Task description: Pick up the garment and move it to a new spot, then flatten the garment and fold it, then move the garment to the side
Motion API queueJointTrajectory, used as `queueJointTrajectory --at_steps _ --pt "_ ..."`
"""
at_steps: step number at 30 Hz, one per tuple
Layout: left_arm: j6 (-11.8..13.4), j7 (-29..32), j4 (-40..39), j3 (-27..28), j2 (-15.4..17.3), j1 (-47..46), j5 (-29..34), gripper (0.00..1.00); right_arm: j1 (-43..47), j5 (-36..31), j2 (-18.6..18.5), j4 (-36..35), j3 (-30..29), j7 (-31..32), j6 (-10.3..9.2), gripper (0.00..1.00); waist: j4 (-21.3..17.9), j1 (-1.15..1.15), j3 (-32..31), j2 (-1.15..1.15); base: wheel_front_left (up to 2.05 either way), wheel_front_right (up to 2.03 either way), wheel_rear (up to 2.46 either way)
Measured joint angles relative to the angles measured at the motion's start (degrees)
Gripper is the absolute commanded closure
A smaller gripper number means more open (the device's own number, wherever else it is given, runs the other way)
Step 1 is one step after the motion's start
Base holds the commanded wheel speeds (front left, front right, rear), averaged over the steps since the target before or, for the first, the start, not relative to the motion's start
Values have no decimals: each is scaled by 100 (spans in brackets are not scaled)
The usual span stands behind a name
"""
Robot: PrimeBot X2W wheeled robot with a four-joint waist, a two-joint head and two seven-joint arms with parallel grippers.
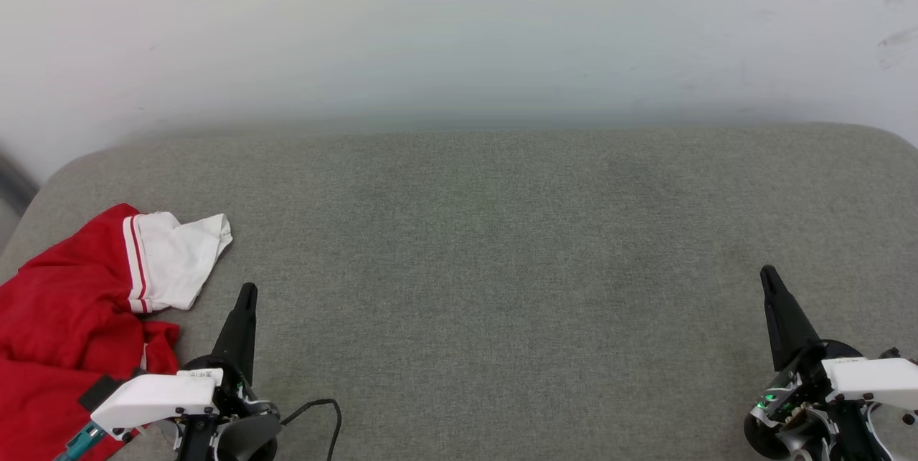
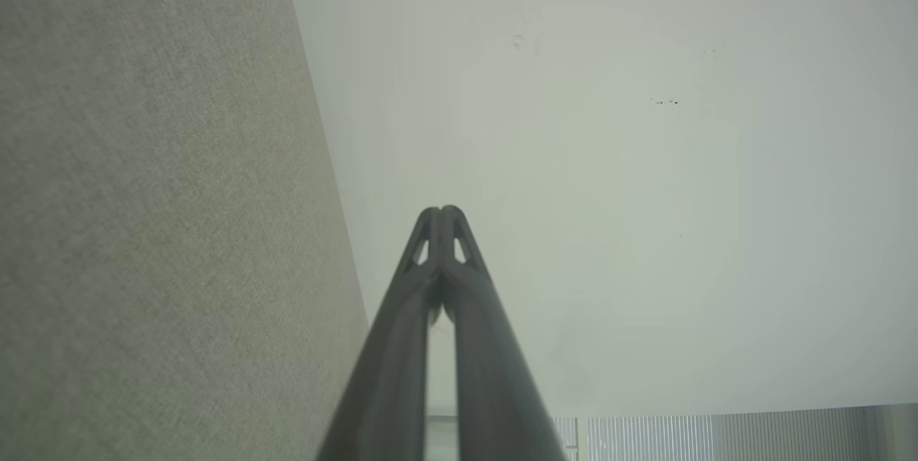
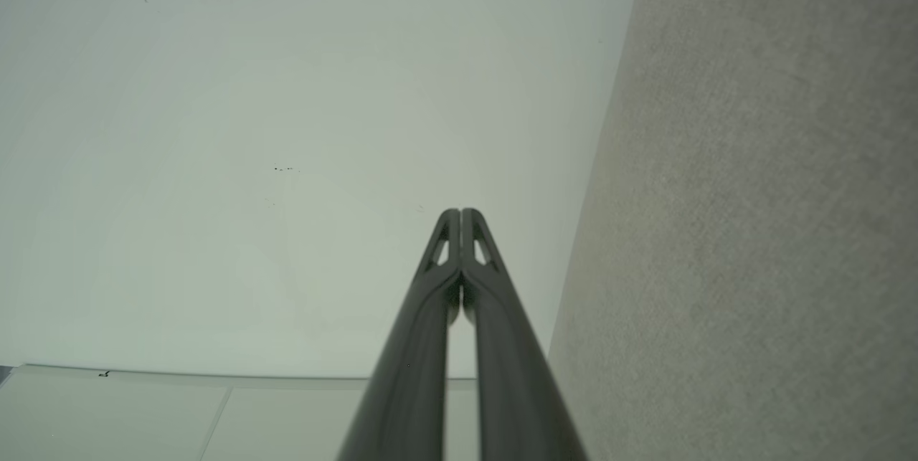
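garment (image 1: pixel 64 325): red tee bunched in a heap at the near-left corner of the worktop (image 1: pixel 502 246), running off the head view's left and bottom edges. Not flat, not folded.
white sleeve (image 1: pixel 179 260): splays out of the heap toward the right and far side, striped trim at its seam. Lies loose on the grey cover and is the clearest free edge.
left end effector (image 1: pixel 247 292): fingers pressed together, nothing between them, tips pointing far. Just beside the heap on its right, near the sleeve but apart from it. Its white wrist housing (image 1: pixel 154 395) overlaps the red fabric in the head view; can't tell if they touch.
right end effector (image 1: pixel 767 276): fingers pressed together, empty, near-right, well apart from the garment.
pose: both arms symmetric, aimed at the far wall (image 1: pixel 459 31). Wrist views look along the shut fingers at wall and grey cover. Reads as a parked pose, not a reach.
cable (image 1: pixel 323 411): black loop on the cover by the left wrist. My guess is it could snag cloth dragged rightward.
stage: my read is pick-up not begun, all steps left.
bare middle: likely kept free as the new spot and the spreading area.
next: left arm is closest. It needs to spread its fingers, swing left over the heap and pinch a thick bunch. Soft cloth will drape and trail, so lift well clear before carrying.
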Motion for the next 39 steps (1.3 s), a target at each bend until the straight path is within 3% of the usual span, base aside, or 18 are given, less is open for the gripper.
queueJointTrajectory --at_steps 30,31,39 --pt "0 0 0 0 0 0 0 100 0 0 0 0 0 0 0 100 0 0 0 0 0 0 0" --pt "0 0 0 0 0 0 0 0 0 0 0 0 1 0 0 0 0 0 0 0 0 0 0" --pt "7 -130 137 -190 -13 167 0 0 216 0 4 75 44 -102 -9 0 1 0 0 0 0 0 0"
